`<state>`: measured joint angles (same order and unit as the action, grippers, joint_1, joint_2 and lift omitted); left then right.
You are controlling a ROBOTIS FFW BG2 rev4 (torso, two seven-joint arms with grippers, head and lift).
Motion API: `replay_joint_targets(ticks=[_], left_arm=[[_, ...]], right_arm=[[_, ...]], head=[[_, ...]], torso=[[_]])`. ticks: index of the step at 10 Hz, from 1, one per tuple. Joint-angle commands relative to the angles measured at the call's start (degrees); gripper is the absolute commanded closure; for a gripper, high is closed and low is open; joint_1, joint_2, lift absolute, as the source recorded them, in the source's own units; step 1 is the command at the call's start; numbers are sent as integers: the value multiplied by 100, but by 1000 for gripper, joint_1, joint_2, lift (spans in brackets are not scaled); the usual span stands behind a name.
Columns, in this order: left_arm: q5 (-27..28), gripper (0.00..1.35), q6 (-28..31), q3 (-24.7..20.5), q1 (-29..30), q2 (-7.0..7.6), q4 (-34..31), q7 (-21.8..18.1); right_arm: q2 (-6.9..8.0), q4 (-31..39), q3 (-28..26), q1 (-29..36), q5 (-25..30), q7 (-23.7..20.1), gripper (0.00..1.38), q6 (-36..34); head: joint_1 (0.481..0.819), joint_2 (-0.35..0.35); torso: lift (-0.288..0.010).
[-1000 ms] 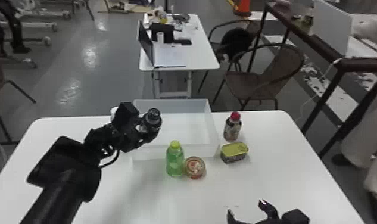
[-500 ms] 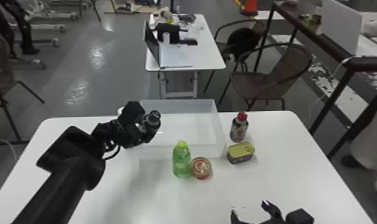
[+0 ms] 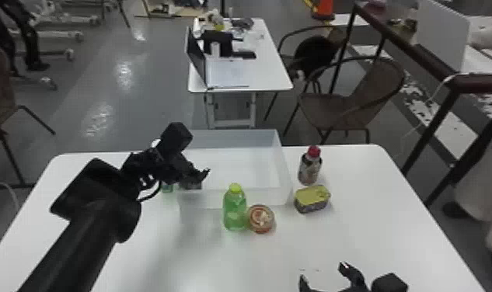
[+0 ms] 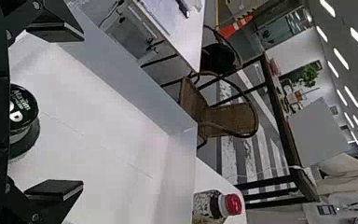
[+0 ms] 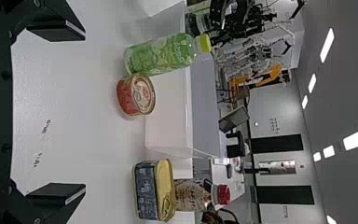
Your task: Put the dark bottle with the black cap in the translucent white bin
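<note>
Over the left part of the translucent white bin point(image 3: 289, 174), my left gripper point(image 3: 197, 175) stands open. In the left wrist view, the dark bottle point(image 4: 23, 135) shows its black cap point(image 4: 24, 109) between the spread jaws of the left gripper point(image 4: 80, 111), low toward the palm side. The bin's pale floor point(image 4: 112, 154) lies around it; whether the bottle rests on that floor I cannot tell. My right gripper point(image 3: 323, 275), parked at the front edge of the head view, is open and holds nothing; in its wrist view the right gripper point(image 5: 81, 114) faces bare tabletop.
A green bottle point(image 3: 234, 209) and a round red can point(image 3: 260, 219) stand before the bin. Right of it are a yellow-lidded can point(image 3: 312, 198) and a red-capped bottle point(image 3: 310, 166). Something tall and green point(image 3: 168, 188) stands by the bin's left side.
Earlier the dark bottle stood up in my left gripper, cap high above the bin's left side. Now the left gripper has opened and tipped toward the bin, and the cap no longer sticks up there.
</note>
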<state>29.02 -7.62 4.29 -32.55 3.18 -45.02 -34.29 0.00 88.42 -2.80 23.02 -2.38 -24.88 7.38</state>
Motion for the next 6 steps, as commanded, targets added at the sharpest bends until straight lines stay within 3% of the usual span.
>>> replay_joint_targets(ticks=[1, 3, 6], left_arm=[[-309, 182, 120, -192, 592, 7, -1008, 1], [-977, 197, 269, -667, 1691, -81, -2406, 19], [-1997, 252, 6, -1150, 3220, -213, -3627, 256]], right_arm=[[5, 35, -1, 19, 9, 0, 148, 0], [5, 97, -19, 71, 18, 0, 147, 0], [5, 185, -45, 150, 35, 0, 147, 0]], head=[[695, -49], [695, -42], [695, -10]], torso=[[-13], [-13], [-13]])
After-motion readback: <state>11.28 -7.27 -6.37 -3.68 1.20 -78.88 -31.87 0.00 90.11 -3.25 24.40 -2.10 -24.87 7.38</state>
